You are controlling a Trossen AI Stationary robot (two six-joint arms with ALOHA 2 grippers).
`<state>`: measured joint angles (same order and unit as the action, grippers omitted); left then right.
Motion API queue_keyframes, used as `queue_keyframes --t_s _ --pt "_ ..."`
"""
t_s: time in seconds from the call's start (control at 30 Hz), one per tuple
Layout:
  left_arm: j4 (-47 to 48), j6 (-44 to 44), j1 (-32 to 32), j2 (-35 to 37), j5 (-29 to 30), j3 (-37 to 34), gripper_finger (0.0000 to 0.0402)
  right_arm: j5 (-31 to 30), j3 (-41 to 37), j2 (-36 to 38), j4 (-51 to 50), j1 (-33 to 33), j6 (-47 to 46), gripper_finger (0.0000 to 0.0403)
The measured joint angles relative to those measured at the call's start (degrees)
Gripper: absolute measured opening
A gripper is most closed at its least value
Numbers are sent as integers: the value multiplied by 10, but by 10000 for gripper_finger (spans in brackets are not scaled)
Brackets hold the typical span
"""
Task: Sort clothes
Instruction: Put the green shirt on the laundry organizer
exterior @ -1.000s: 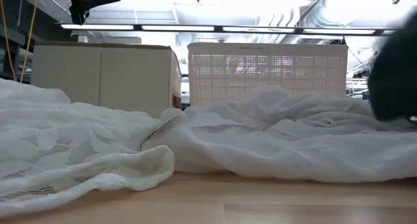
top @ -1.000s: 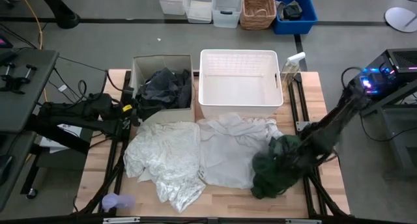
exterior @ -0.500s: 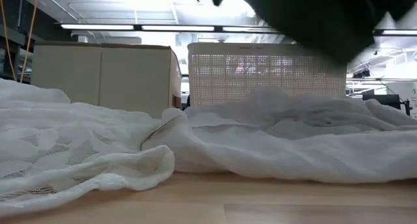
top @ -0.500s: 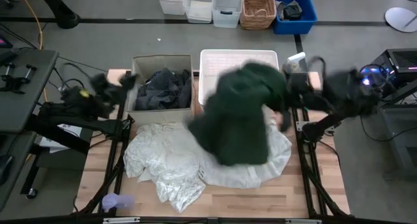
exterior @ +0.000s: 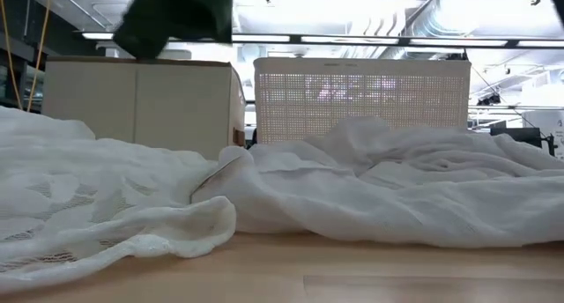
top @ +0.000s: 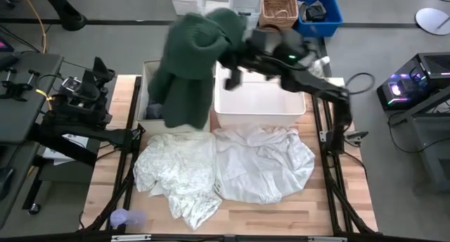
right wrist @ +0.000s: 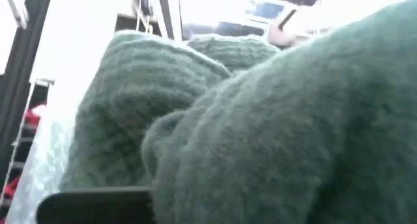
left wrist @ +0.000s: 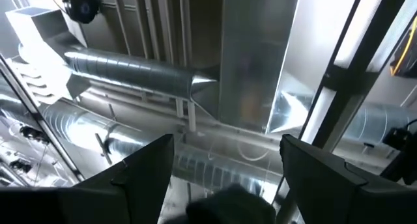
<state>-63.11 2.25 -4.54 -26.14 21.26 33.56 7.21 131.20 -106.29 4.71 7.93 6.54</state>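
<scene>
My right gripper [top: 230,51] is raised over the table's far side and shut on the dark green knit piece [top: 186,66]. That piece hangs over the beige fabric box [top: 149,72] and shows at the top of the low view [exterior: 176,17]. A bit of dark grey cloth [top: 155,112] lies in the box. A white lace piece [top: 176,175] and a white piece [top: 264,161] lie spread on the table. My left gripper [top: 90,84] is open beyond the table's left edge, pointing up [left wrist: 225,178]. No plaid shirt is in view. My right gripper holds the green piece near its upper end [top: 219,32], coming at it from the table's right. The knit [right wrist: 260,120] fills its wrist view and hides the fingertips. The piece hangs slack below the hold, lifted clear of the table.
The white plastic basket [top: 259,105] stands at the far middle, right of the beige box; both show in the low view, the basket [exterior: 361,96] and the box [exterior: 137,96]. A spray bottle [top: 318,65] stands by the basket. A lilac thing [top: 126,217] lies near left.
My right gripper has swung up from the table's near right toward the far left. It has lifted the green piece clear off the white cloth, and the piece now hangs over the beige box. My left gripper has drawn back toward the left edge and tipped upward.
</scene>
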Motion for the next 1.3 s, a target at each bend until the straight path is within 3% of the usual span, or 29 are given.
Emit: queue_keyframes --t_s 0.1,0.23,0.5,0.6,0.8,0.93,1.03,1.2,1.3 --pt "12 3 0 -2 0 0 268 5 39 -66 45 30 -15 29" --pt "25 7 0 -3 0 0 268 2 11 -126 176 67 -79 29" --pt "33 31 0 -2 -1 0 268 3 11 -257 231 92 -247 29" --pt "33 31 0 -2 -1 0 268 25 11 -288 165 90 -318 51" --pt "35 31 0 -2 -1 0 268 96 10 -298 44 91 -345 210" --pt "39 31 0 -2 -1 0 268 131 10 -272 10 95 -290 293" --pt "54 31 0 -2 -1 0 268 121 11 -227 -53 100 -222 315" --pt "103 31 0 -2 2 0 268 67 12 -156 -225 104 -102 317" --pt "134 31 0 -2 17 0 268 69 12 -148 -250 101 -97 309"
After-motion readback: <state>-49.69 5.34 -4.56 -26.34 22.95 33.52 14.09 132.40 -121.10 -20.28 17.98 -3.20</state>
